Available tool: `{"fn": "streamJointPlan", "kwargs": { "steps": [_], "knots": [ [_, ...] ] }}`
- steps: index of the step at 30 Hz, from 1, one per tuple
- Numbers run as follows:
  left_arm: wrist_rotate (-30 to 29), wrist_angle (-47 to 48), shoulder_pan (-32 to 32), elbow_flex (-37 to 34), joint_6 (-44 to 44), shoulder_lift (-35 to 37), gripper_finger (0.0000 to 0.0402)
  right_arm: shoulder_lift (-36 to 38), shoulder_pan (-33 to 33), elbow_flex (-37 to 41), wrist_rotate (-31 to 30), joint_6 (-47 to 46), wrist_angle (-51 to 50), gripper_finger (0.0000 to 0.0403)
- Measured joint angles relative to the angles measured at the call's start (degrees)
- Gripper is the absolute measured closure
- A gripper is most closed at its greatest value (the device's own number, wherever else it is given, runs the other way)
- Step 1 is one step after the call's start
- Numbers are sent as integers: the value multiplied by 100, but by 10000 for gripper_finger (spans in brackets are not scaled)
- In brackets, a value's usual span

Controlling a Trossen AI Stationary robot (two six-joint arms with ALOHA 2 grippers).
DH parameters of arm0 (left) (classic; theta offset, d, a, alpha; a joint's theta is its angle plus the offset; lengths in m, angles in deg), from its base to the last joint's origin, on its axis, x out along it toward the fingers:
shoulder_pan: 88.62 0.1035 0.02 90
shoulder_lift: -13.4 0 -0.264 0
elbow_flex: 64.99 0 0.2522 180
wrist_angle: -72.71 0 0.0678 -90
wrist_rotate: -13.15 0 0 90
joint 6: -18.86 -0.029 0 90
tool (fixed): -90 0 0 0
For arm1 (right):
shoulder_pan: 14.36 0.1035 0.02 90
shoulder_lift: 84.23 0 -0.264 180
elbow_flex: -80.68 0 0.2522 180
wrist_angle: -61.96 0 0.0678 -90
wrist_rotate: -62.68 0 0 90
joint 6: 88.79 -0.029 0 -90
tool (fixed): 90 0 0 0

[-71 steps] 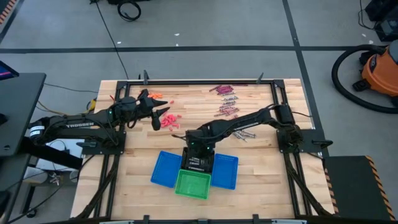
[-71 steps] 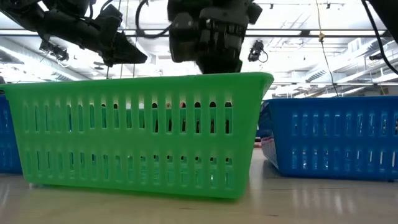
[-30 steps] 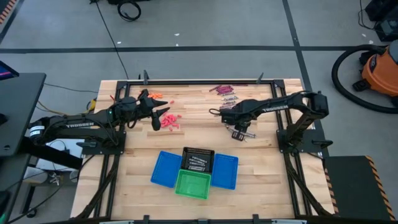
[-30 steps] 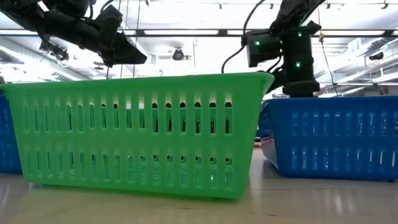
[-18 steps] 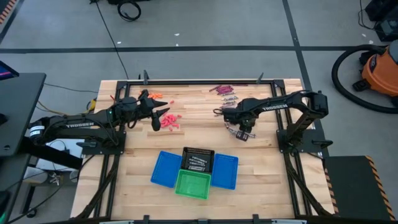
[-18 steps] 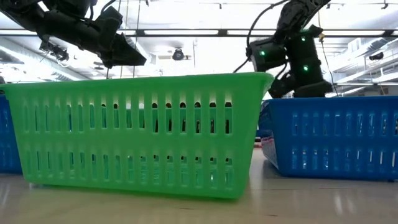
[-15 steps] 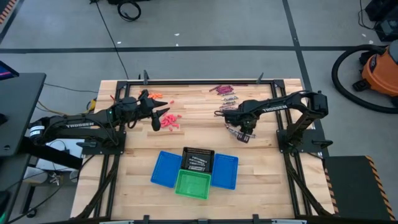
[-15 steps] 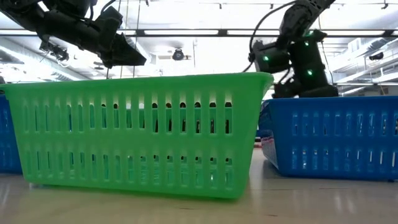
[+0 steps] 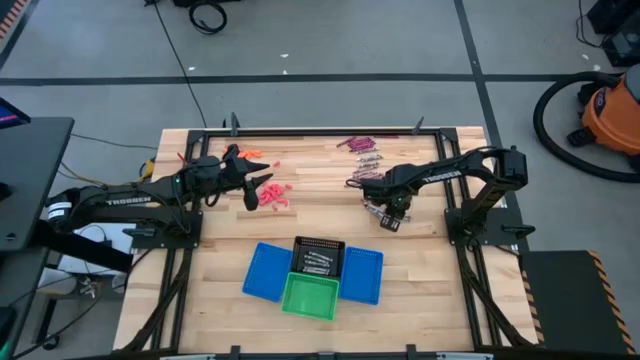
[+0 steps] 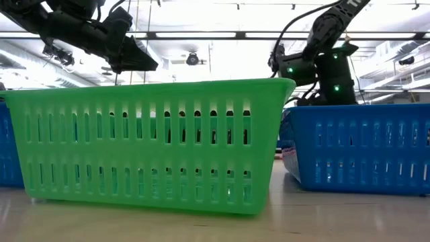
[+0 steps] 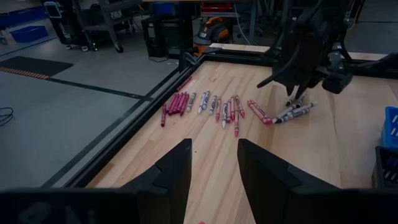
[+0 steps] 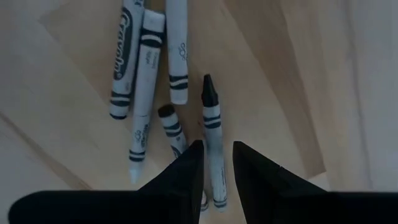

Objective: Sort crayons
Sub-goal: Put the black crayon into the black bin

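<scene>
grey floor (image 9: 330,40) with dark tape lines, orange shop vacuum (image 9: 612,112), black cable (image 9: 207,16), ceiling strip lights (image 10: 195,35)

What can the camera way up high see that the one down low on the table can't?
Only the high view shows the crayons: reddish ones behind the right gripper, grey ones under the right gripper, and the black basket. Only the low view shows the ceiling lights. Both show the green basket, the blue baskets and both arms.
</scene>
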State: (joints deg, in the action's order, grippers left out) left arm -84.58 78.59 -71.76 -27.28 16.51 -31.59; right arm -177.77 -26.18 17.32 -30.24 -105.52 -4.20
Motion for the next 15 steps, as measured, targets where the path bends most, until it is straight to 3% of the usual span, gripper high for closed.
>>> {"fn": "streamJointPlan", "kwargs": {
  "steps": [9, 15],
  "knots": [
    [0, 0, 0, 0, 2, 0, 260, 28, -81, 309, 42, 32, 344, 315],
    [0, 0, 0, 0, 2, 0, 260, 22, -227, 327, 317, 146, 416, 349]
  ]
}}
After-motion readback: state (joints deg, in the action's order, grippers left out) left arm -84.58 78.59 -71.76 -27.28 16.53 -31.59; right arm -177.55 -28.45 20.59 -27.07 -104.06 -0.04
